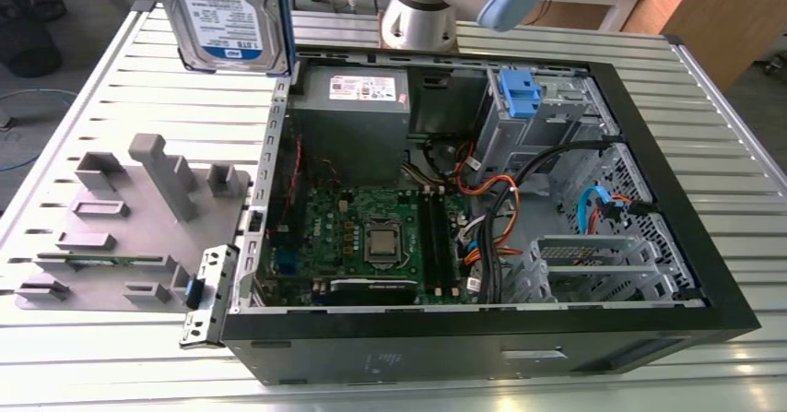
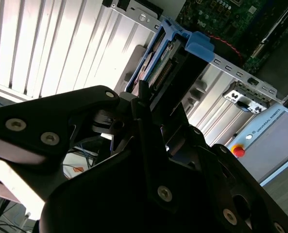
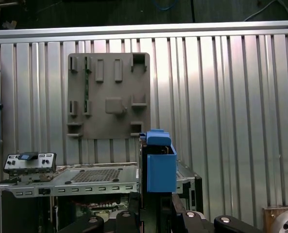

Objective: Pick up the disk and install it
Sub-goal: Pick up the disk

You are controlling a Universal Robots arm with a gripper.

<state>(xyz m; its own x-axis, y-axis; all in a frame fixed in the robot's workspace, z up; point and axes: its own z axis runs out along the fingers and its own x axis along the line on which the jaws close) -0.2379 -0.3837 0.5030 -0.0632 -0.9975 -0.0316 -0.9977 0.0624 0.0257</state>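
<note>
A: Exterior view, left to right?
B: Grey tray (image 1: 117, 223) lying on the table (image 1: 111, 80); disk (image 1: 231, 16) hanging in the air, label facing out; computer case (image 1: 688, 237) standing open.
A: Claw?
B: Second wrist view: gripper (image 2: 158, 104) pinching the disk edge-on.

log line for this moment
tool: shut on disk | disk: aloft, outside case | install: not done
</note>
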